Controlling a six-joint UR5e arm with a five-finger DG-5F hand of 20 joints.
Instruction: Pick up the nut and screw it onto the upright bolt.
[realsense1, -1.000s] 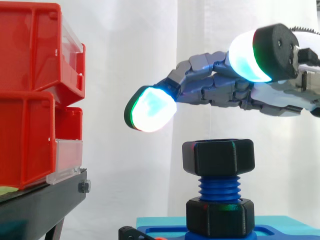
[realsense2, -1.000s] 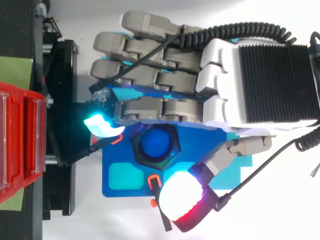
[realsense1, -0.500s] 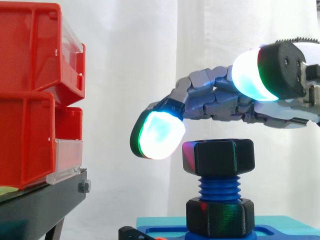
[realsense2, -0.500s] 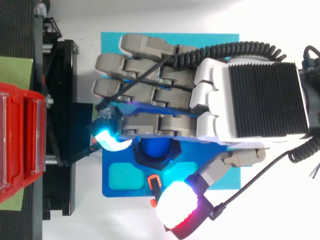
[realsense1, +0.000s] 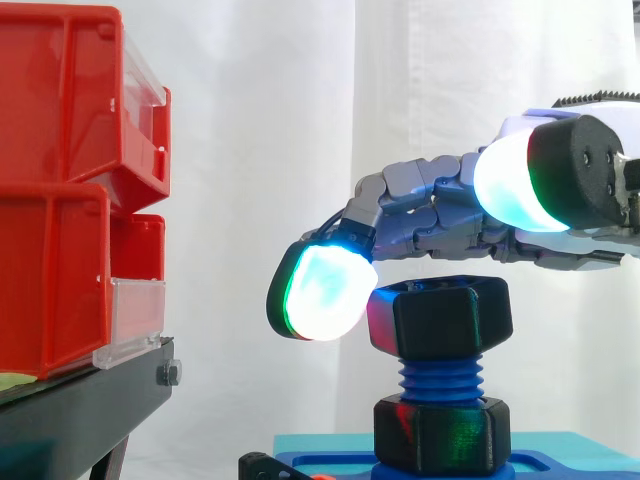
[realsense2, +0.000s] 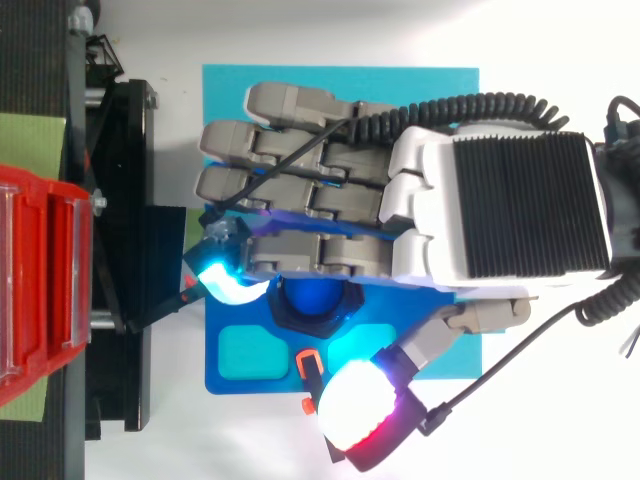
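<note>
1. Spotted black hex nut (realsense1: 440, 318) sitting on top end of upright blue bolt (realsense1: 437, 380), with bare threads between it and lower nut (realsense1: 440, 435) at the foot. Judged as just started on the thread, not run down.
2. Noted bolt standing in blue base plate (realsense2: 260, 385) on cyan mat (realsense2: 230, 80), well apart from red bins (realsense1: 60, 200) on black stand (realsense1: 80, 410). Probably fixtured that way to keep it upright for turning.
3. Logged robot hand (realsense2: 440, 215) as loosely open, gripping nothing. Lying palm down just over the nut, fingers mostly straight.
4. Marked one glowing fingertip (realsense1: 322, 292) bent down just beside nut's left face; cannot tell about contact. Marked thumb pad (realsense1: 515, 185) off on the camera side, higher than the nut and apart from it.
5. Read pose as bracketing the nut for a twist. Likely needs thumb brought onto a flat first.
</note>
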